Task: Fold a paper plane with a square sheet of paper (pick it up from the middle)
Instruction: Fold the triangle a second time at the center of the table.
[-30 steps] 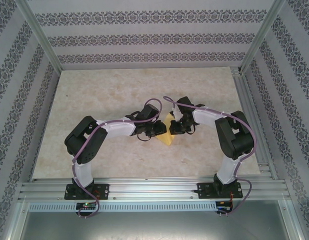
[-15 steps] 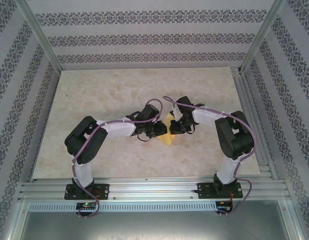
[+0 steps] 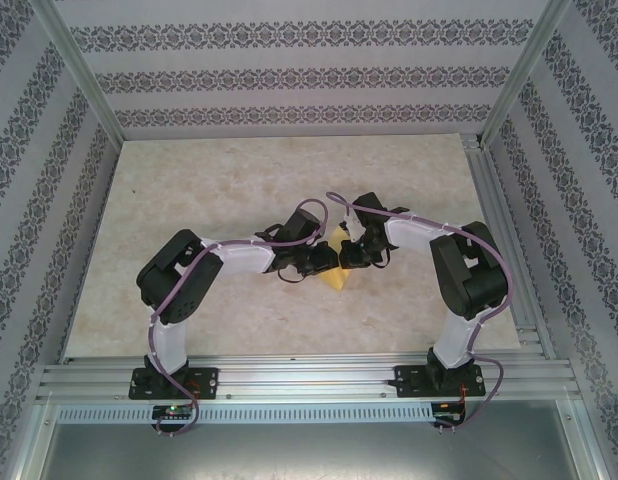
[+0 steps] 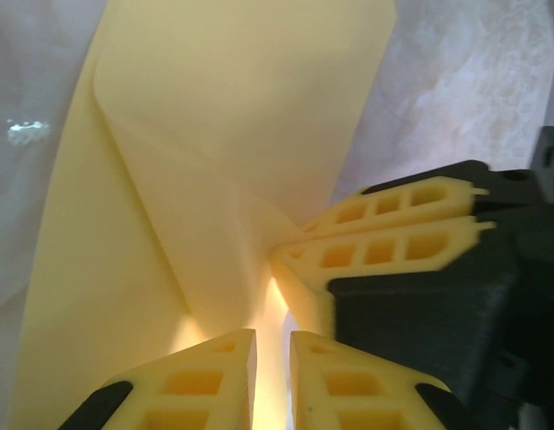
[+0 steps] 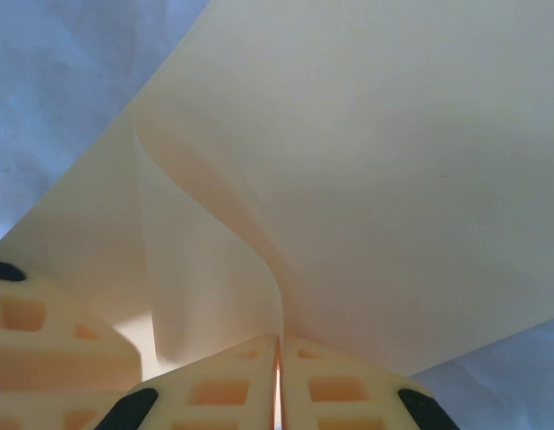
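The pale-yellow square sheet of paper (image 3: 335,277) is pinched up off the table between both grippers at mid-table. My right gripper (image 5: 279,339) is shut on a raised fold of the sheet (image 5: 393,179), which curls up and away from its tips. My left gripper (image 4: 272,336) faces it from the left, jaws a narrow gap apart, with the sheet's lit ridge (image 4: 214,134) running into that gap. The right gripper's fingers (image 4: 385,242) sit just beyond the left tips, pressed together on the paper. From above, the left gripper (image 3: 327,262) and right gripper (image 3: 347,255) almost touch.
The beige marbled table top (image 3: 209,190) stretches around the arms. Aluminium frame rails (image 3: 499,230) and patterned walls (image 3: 289,80) enclose it. A left finger (image 5: 35,331) shows at the right wrist view's lower left.
The left arm's elbow has shifted a little right and up, bringing its gripper closer to the paper. Its jaws have narrowed slightly. The right arm has held still.
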Action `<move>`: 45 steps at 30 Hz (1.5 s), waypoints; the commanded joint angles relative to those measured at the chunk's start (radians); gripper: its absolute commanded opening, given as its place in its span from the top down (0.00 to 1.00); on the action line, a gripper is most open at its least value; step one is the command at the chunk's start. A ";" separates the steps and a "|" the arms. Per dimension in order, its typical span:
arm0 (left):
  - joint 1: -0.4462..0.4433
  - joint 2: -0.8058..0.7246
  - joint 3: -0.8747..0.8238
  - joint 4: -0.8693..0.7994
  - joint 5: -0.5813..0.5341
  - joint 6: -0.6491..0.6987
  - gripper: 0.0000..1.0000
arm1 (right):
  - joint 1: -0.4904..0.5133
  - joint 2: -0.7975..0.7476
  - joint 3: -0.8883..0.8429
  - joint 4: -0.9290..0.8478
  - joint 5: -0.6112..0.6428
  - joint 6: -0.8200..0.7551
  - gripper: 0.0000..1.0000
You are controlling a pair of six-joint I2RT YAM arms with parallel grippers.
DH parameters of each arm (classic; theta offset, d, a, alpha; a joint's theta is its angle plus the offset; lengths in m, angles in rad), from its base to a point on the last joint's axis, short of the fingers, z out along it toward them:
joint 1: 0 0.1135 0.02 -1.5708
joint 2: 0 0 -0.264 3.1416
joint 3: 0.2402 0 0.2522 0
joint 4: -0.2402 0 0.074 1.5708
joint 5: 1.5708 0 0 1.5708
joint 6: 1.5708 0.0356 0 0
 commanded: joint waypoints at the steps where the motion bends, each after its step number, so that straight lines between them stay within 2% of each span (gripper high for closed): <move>1: -0.016 0.018 0.005 0.025 0.008 -0.017 0.81 | 0.009 0.012 0.013 0.008 0.011 -0.004 0.90; 8: -0.016 0.028 0.012 0.003 -0.009 -0.010 0.81 | 0.006 0.003 0.007 0.018 -0.004 0.001 0.89; 18: -0.016 0.045 0.019 -0.021 -0.023 -0.003 0.81 | -0.016 -0.046 -0.039 0.072 -0.066 0.051 0.78; 26: -0.016 0.042 0.014 -0.011 -0.024 -0.009 0.81 | -0.032 -0.112 -0.143 0.190 -0.181 0.131 0.73; 30: -0.016 0.042 0.015 -0.011 -0.020 -0.008 0.81 | -0.033 -0.113 -0.176 0.242 -0.196 0.162 0.73; 33: -0.016 0.041 0.016 -0.014 -0.020 -0.007 0.81 | -0.034 -0.114 -0.191 0.255 -0.194 0.173 0.75; 45: -0.016 0.023 0.014 -0.016 -0.022 -0.004 0.81 | -0.056 -0.126 -0.163 0.199 -0.114 0.137 0.93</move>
